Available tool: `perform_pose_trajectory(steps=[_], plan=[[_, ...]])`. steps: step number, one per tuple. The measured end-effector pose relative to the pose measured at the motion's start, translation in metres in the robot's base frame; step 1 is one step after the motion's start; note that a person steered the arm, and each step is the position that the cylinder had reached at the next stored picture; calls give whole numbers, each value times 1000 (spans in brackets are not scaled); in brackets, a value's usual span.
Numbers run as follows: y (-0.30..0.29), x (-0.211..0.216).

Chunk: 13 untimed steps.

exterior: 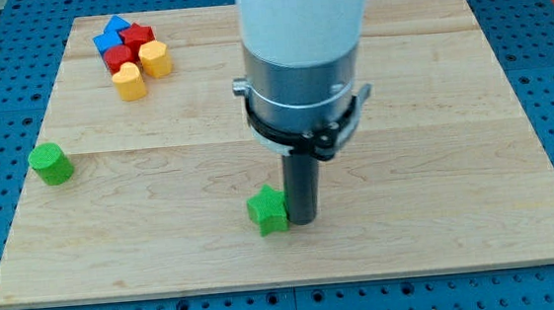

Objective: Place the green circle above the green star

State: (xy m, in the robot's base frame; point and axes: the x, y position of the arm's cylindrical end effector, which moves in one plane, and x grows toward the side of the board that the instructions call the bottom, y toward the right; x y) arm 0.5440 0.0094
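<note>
The green circle (52, 164) stands near the board's left edge, about halfway down the view. The green star (267, 209) lies low on the board, a little left of centre. My tip (303, 219) rests right beside the star's right side, touching or almost touching it. The green circle is far to the left of my tip and slightly higher in the view.
A cluster of blocks sits at the board's top left: two blue blocks (112, 35), red blocks (137, 36) (117, 59) and two yellow blocks (155, 59) (130, 81). The wooden board (436, 162) lies on a blue pegboard. The arm's wide white and grey body (300, 44) hides the board's upper middle.
</note>
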Motion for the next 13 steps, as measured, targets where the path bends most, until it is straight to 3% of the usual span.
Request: perform_pose_trajectory(steps=[2, 3, 5, 6, 7, 8, 9, 10, 11, 12, 13], plan=[[-11, -43], [-70, -84], [-298, 3], [-314, -9], [-286, -70], [-301, -115], [-281, -128], [-213, -125], [-197, -124], [-234, -101], [-177, -95]])
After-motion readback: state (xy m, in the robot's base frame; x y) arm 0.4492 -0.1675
